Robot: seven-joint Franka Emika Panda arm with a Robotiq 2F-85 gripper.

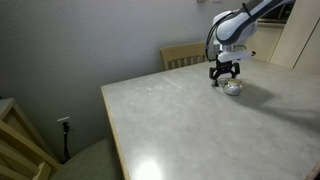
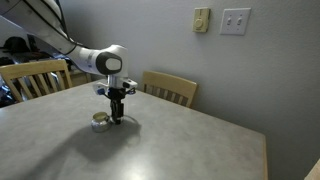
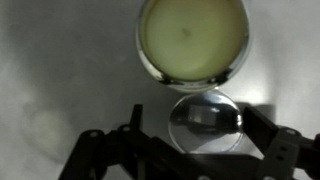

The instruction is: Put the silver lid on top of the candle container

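Observation:
In the wrist view the candle container (image 3: 192, 38), a low round silvery tin of pale cream-yellow wax, lies at the top. The silver lid (image 3: 205, 121) lies flat on the table just below it, nearly touching its rim. My gripper (image 3: 195, 125) is open and straddles the lid. The right finger is close to the lid's edge and a gap shows at the left finger. In both exterior views the gripper (image 1: 225, 76) (image 2: 117, 112) hangs straight down at table level, with the candle container (image 1: 233, 88) (image 2: 100, 121) right beside it.
The pale marbled table (image 1: 200, 130) (image 2: 160, 145) has edges near both cameras. A wooden chair (image 1: 183, 55) (image 2: 170, 88) stands behind the table near the gripper. Another chair (image 2: 35, 75) stands further along, and a wooden frame (image 1: 20, 145) stands by the floor.

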